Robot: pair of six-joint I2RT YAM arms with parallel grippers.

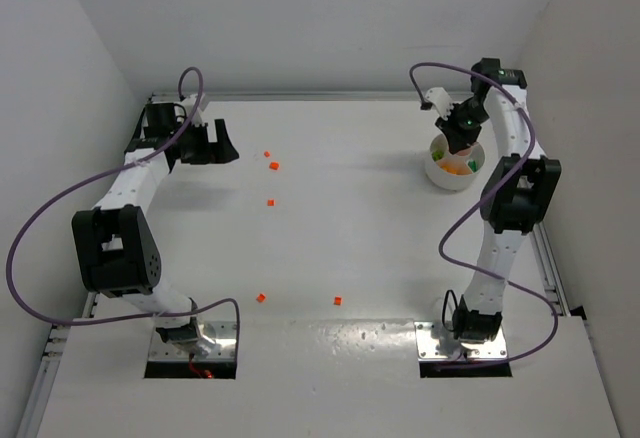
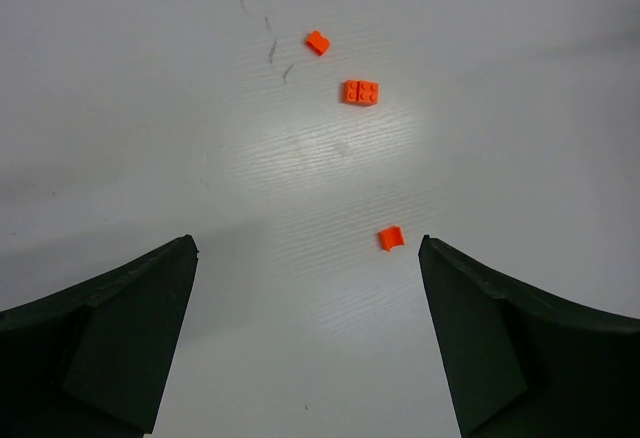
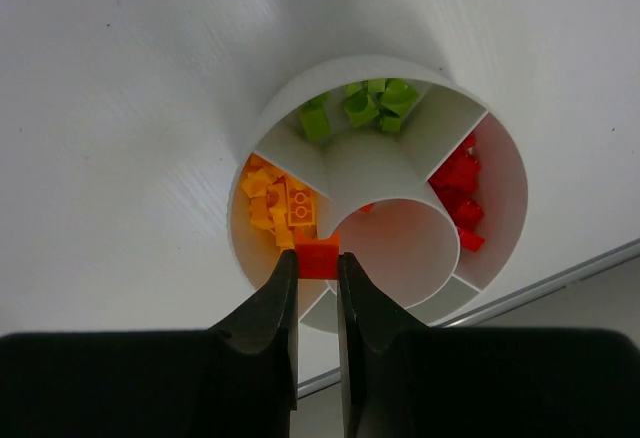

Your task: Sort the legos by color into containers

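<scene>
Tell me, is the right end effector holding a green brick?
No, the right end effector is pinching an orange-red brick over the dish, while the green bricks lie in a compartment on its far side.

Left gripper (image 2: pixel 307 248): hanging over table (image 2: pixel 120 108), jaws standing wide.
Near orange brick (image 2: pixel 391 239): lying beside right finger (image 2: pixel 500 338).
Square orange brick (image 2: pixel 360 92): lying farther off, small orange brick (image 2: pixel 317 42) just beyond.

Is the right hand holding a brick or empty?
Holding. The right hand is shut on an orange-red brick, over the white divided dish.
</scene>
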